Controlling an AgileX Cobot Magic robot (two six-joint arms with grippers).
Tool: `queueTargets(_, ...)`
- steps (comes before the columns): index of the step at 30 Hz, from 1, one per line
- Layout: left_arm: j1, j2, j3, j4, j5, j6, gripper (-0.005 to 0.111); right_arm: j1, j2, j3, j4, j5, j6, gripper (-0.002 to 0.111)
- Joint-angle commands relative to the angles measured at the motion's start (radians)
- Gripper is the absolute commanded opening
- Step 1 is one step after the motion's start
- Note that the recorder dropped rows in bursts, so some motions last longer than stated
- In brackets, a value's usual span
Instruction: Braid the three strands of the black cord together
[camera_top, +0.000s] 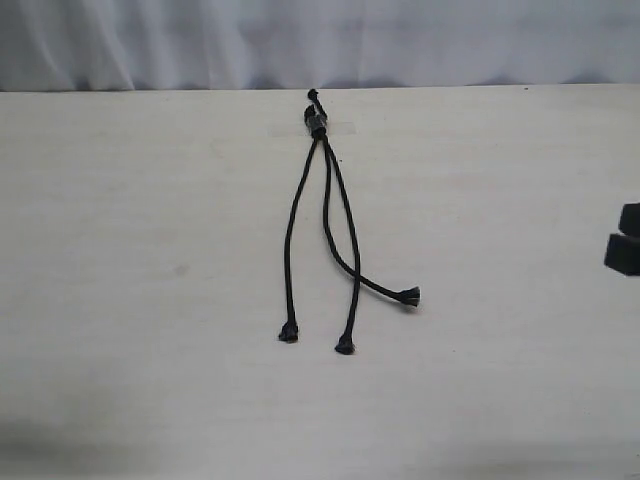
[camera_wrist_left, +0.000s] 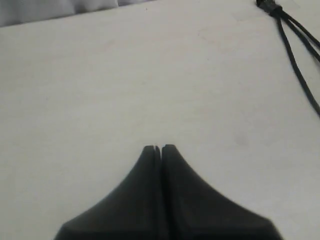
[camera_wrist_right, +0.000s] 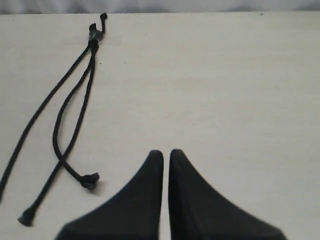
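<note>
The left gripper's (camera_wrist_left: 158, 148) fingers (camera_wrist_left: 145, 172) are pressed together with only a hairline seam between them, and they hold nothing. The right gripper's (camera_wrist_right: 166, 152) fingers (camera_wrist_right: 150, 175) stand almost together, with a thin slit of table showing between them, and they also hold nothing. Both pairs of fingers point across the pale table (camera_top: 140, 300) towards its far edge. The tips are well above the surface. In the exterior view only a black part of the right gripper shows, at the right edge, and the left arm is out of frame.

The black cord (camera_top: 322, 190) lies flat at mid-table, well apart from both grippers. Its knotted end (camera_top: 316, 122) is near the far edge. The three strands (camera_top: 296, 230) fan out towards the near side. The left strand lies alone, and the other two cross low down, one curling off to the right.
</note>
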Motion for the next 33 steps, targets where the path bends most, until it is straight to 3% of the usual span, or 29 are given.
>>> queueTargets(1, 0.001, 0.070, -0.010, -0.101, -0.013, -0.009, 0.000, -0.003, 0.146, -0.018, 0.159, -0.107, -0.015, 0.004)
queueTargets(7, 0.001, 0.202, -0.094, -0.113, 0.151, -0.009, 0.000, 0.047, 0.414, -0.170, 0.166, 0.088, -0.104, 0.004)
queueTargets(14, 0.001, 0.376, -0.176, -0.094, 0.261, -0.004, 0.000, 0.224, 0.799, -0.395, 0.166, 0.186, -0.221, 0.005)
queueTargets(16, 0.001, 0.393, -0.176, -0.094, 0.261, -0.004, 0.000, 0.271, 0.914, -0.449, 0.156, 0.211, -0.250, 0.010)
queueTargets(19, 0.001, 0.393, -0.176, -0.094, 0.257, -0.002, 0.000, 0.311, 1.037, -0.492, 0.106, 0.242, -0.254, 0.030)
queueTargets(22, 0.001, 0.393, -0.176, -0.094, 0.252, -0.002, 0.000, 0.311, 1.071, -0.492, 0.092, 0.219, -0.258, 0.044)
queueTargets(26, 0.001, 0.393, -0.176, -0.102, 0.244, -0.002, 0.000, 0.311, 1.076, -0.492, 0.092, 0.185, -0.280, 0.051)
queueTargets(33, 0.001, 0.393, -0.172, -0.104, 0.224, -0.002, 0.000, 0.311, 1.112, -0.492, 0.128, 0.117, -0.415, 0.051)
